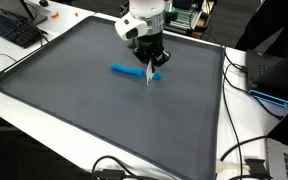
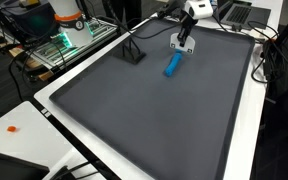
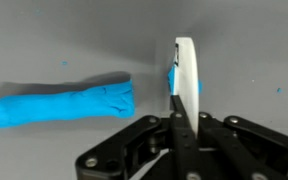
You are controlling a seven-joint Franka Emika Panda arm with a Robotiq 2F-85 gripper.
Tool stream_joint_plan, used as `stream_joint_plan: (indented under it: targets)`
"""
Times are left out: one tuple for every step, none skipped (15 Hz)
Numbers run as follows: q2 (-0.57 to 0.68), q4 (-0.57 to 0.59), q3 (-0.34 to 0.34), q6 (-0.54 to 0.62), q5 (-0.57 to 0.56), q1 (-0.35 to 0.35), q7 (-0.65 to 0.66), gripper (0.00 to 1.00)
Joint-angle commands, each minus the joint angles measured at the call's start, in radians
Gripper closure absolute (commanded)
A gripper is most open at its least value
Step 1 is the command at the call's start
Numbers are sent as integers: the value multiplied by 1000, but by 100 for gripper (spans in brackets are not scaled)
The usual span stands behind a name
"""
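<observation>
On the dark grey mat [image 1: 64, 110], toward its far side, the claw [image 1: 149, 62] pinches a thin white plate [image 3: 186, 60]. The jaws are pressed tight on it, and the plate points away from the wrist toward the mat. A blue roll [image 3: 59, 103] lies flat on the mat just beside the plate, one end near it; I can't tell whether they touch. In an exterior view the roll sits right below the claw [image 2: 181, 42].

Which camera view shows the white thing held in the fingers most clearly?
The wrist view: the white plate stands large and sharp between the fingers. In both exterior views it is far away: a thin pale sliver under the fingers in the first, a broad white plate in the second.
</observation>
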Motion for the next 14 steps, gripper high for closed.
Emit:
stream_joint_plan:
  targets:
    - [-30,2,3,-17,10,-24,-52,99]
    - [-35,5,-2,-19,0,-27,-62,99]
    - [-40,7,-4,-20,-2,-32,-71,99]
    - [-43,9,-11,-25,-13,-35,-77,99]
    - [-45,11,-11,-29,-12,-42,-91,99]
    - [-46,12,-14,-34,-15,-46,-97,99]
    - [-46,14,-16,-38,-15,-52,-111,99]
    - [-45,17,-22,-45,-24,-53,-114,99]
    - [-43,19,-25,-51,-27,-57,-121,99]
    - [-41,20,-30,-58,-36,-58,-125,99]
    - [-38,21,-33,-62,-42,-60,-131,99]
    - [-35,20,-32,-59,-35,-65,-137,99]
    - [-33,19,-33,-57,-35,-68,-141,99]
    - [-30,19,-36,-55,-39,-68,-140,99]
